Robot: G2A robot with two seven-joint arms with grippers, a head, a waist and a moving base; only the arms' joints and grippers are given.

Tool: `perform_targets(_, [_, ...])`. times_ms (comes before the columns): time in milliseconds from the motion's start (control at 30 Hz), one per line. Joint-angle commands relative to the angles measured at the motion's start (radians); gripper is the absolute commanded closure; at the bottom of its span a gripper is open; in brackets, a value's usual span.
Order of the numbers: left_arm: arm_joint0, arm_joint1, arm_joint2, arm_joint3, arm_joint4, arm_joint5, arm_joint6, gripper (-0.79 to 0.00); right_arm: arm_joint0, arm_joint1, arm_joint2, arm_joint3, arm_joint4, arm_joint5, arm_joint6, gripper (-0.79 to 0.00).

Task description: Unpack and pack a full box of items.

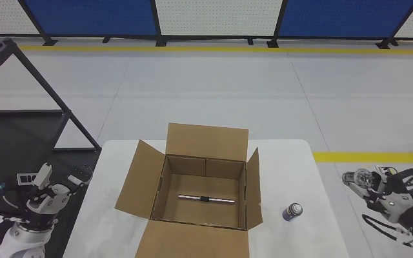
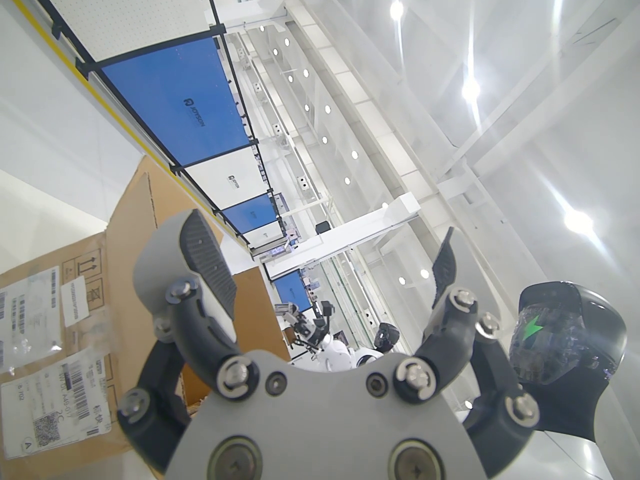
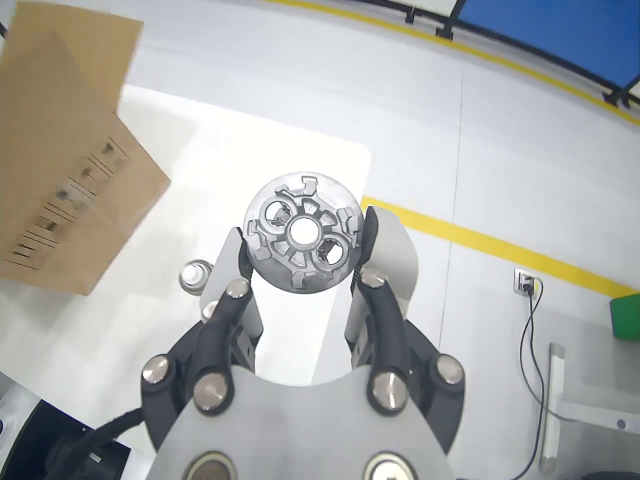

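Top view: one box [image 1: 206, 166], one rod [image 1: 205, 198], one can [image 1: 292, 211]; right tool [image 3: 305, 244] clasps one disc [image 3: 300, 204], left tool [image 2: 325, 247] spread.

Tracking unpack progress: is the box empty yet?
Not empty. The box is open, and a slim metal rod lies on its floor; a small bottle sits outside on the table.
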Motion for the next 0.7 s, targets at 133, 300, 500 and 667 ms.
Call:
perform_targets(133, [0.000, 0.000, 0.000, 0.000, 0.000, 0.000, 0.000, -0.785, 0.005, 0.015, -0.020, -0.219, 0.095, 0.077, 0.108, 0.000])
perform_targets(300, [0.000, 0.000, 0.000, 0.000, 0.000, 0.000, 0.000, -0.785, 0.005, 0.015, -0.020, -0.219, 0.095, 0.077, 0.108, 0.000])
perform_targets(500, [0.000, 0.000, 0.000, 0.000, 0.000, 0.000, 0.000, -0.785, 0.005, 0.015, -0.020, -0.219, 0.095, 0.077, 0.108, 0.000])
perform_targets(667, [0.000, 0.000, 0.000, 0.000, 0.000, 0.000, 0.000, -0.785, -0.022, 0.017, -0.051, -0.229, 0.089, 0.034, 0.063, 0.000])
